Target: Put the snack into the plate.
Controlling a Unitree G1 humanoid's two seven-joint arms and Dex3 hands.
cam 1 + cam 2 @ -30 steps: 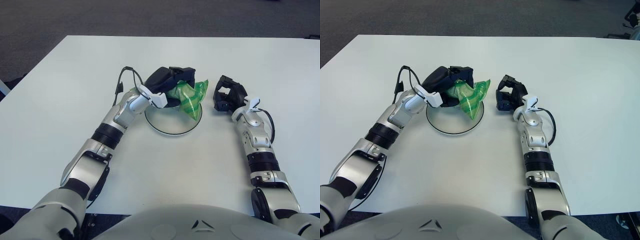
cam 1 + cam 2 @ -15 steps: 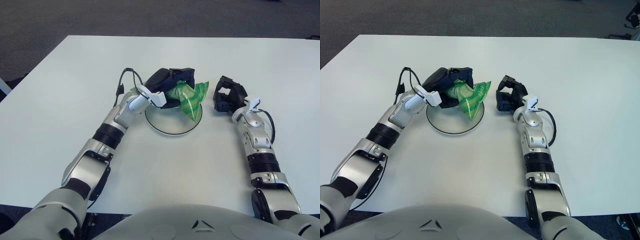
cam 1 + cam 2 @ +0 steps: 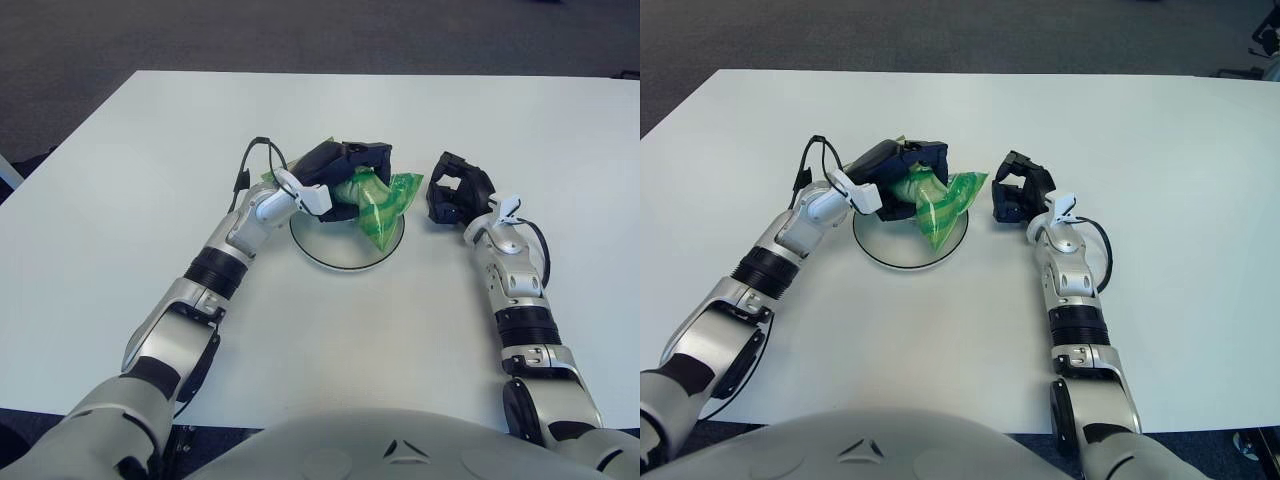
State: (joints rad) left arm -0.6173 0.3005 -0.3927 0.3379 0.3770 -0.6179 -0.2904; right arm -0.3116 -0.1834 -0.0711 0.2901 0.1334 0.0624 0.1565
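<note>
The white desk (image 3: 150,180) fills most of the view and carries all items. On it, in front of me, sits the round white plate (image 3: 335,255) with a dark rim. The green snack (image 3: 378,198) bag is positioned over the plate's far half, with its right corner projecting past the plate's right rim; whether it touches the plate surface cannot be determined. My left hand (image 3: 345,168) is over the far edge of the plate, fingers curled around the left part of the snack, gripping it. My right hand (image 3: 455,187) shows just right of the plate, fingers curled, holding nothing.
</note>
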